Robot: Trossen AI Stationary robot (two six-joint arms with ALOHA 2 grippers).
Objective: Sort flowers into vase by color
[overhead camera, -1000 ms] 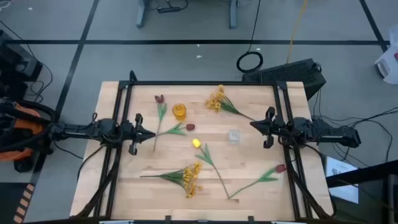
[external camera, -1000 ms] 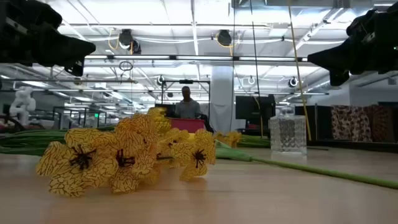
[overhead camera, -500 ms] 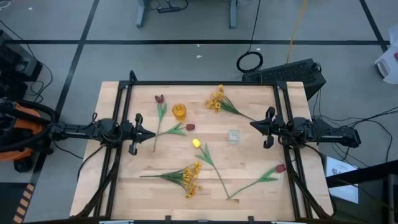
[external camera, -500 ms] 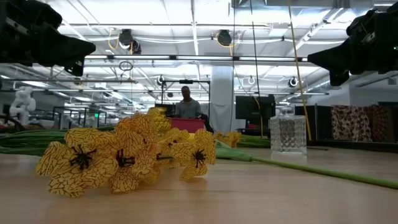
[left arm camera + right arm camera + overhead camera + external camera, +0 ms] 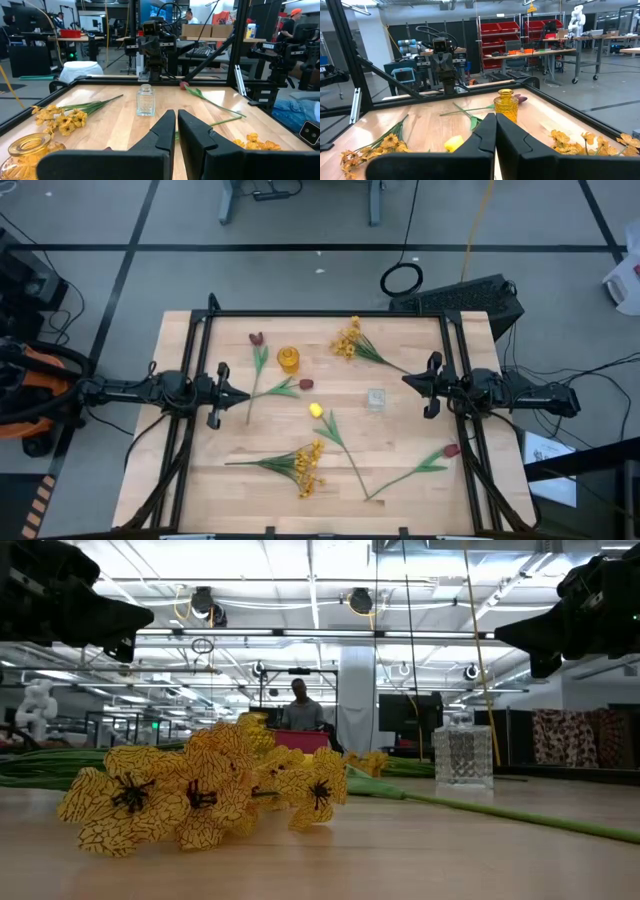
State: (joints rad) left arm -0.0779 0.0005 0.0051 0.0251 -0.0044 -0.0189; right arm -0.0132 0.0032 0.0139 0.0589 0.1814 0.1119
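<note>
Flowers lie flat on the wooden table (image 5: 180,480). One dark-red tulip (image 5: 256,338) and a second (image 5: 306,383) lie beside the yellow glass vase (image 5: 288,359); a third (image 5: 451,450) lies near the right arm. A yellow tulip (image 5: 316,410) lies mid-table, near the clear glass vase (image 5: 376,398). One spray of small yellow blossoms (image 5: 347,340) lies at the far side, another (image 5: 308,466) at the near side. My left gripper (image 5: 247,399) hovers shut at the table's left, and my right gripper (image 5: 404,380) hovers shut at its right. Both point level toward the middle and hold nothing.
A black metal frame (image 5: 320,314) borders the table's far, left and right sides. In the low view the near spray (image 5: 200,795) fills the foreground and the clear vase (image 5: 462,755) stands behind it. A person (image 5: 301,710) stands far off in the room.
</note>
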